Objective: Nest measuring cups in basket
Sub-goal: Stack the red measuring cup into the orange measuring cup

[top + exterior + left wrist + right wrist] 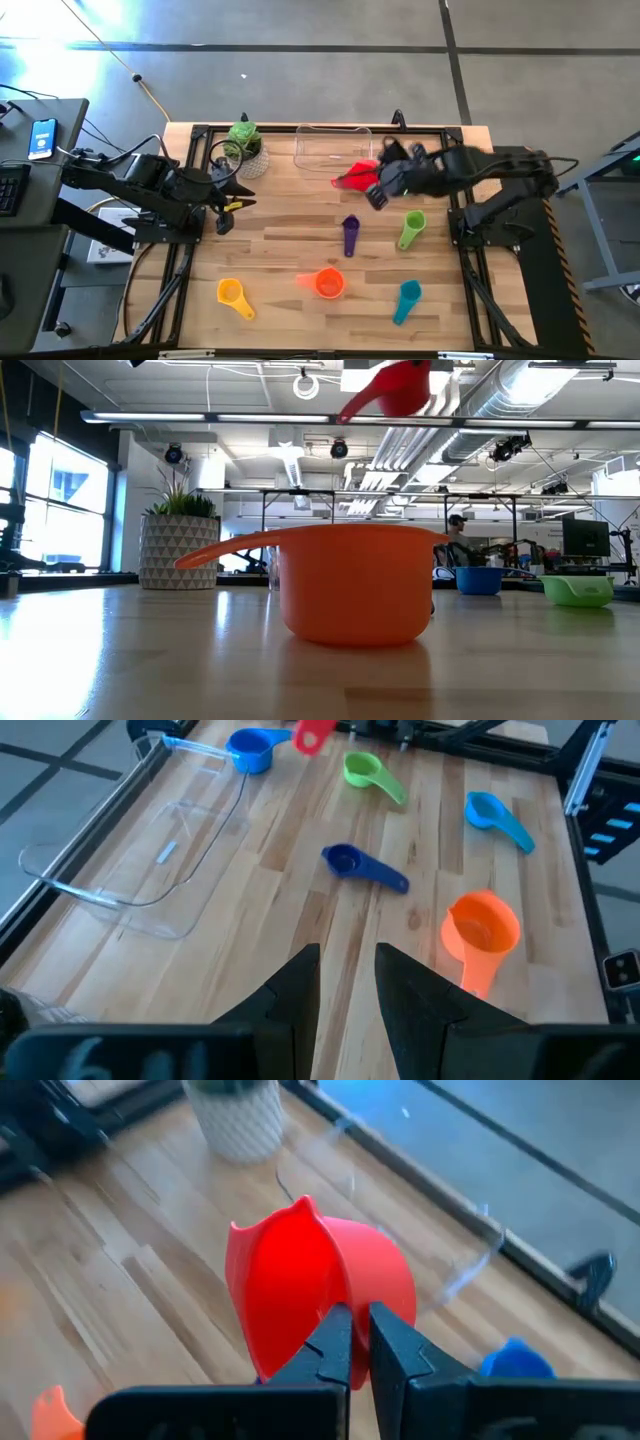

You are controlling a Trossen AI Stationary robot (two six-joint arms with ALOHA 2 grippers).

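Wooden slats of the table [290, 240] stretch under both arms. You have the red measuring cup [355, 177] clamped by its rim in the right gripper [378, 190], hanging above the table at the clear basket's [322, 150] five o'clock corner; carry it toward eleven o'clock, level it, and lower before letting go. It is the largest cup, a glossy rounded scoop, so it belongs at the bottom of the nest. Your left gripper [348, 982] waits at nine o'clock, fingers parted, holding nothing.
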